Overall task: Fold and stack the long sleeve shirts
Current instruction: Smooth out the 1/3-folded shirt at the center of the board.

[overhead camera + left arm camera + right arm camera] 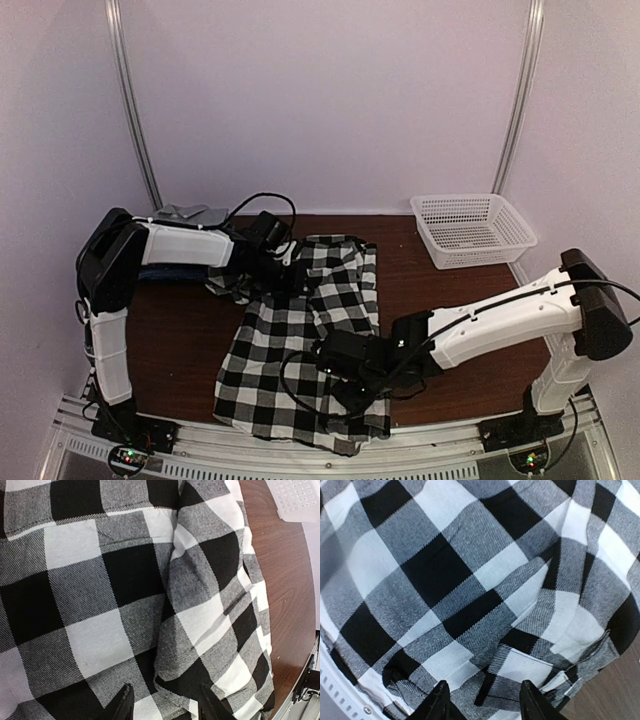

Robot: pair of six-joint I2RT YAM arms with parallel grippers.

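The plaid shirt is lying spread out in the middle of the counter. It is reaching from close to the near edge up toward the far edge. One side of it is lying folded over on itself, making a long strip down the shirt's right side.

The left tool is hanging low over the far part of the shirt, toward the far left corner. Its two fingers are standing wide apart, and it is holding nothing. Only cloth is showing below the gap. The edge of the folded strip is running right under that gap, so the tool seems to be lining up to pinch it.

The right tool is hanging over the bottom part of the shirt, close to the near edge. It is wide open too, with nothing in its grip. What looks like a sleeve cuff is lying just under it.

The two tools are at opposite ends of the long cloth, and neither is lifting it.

A white basket is sitting at the far right corner, well apart from the shirt. A grey cloth is lying at the far left corner and may be another shirt.
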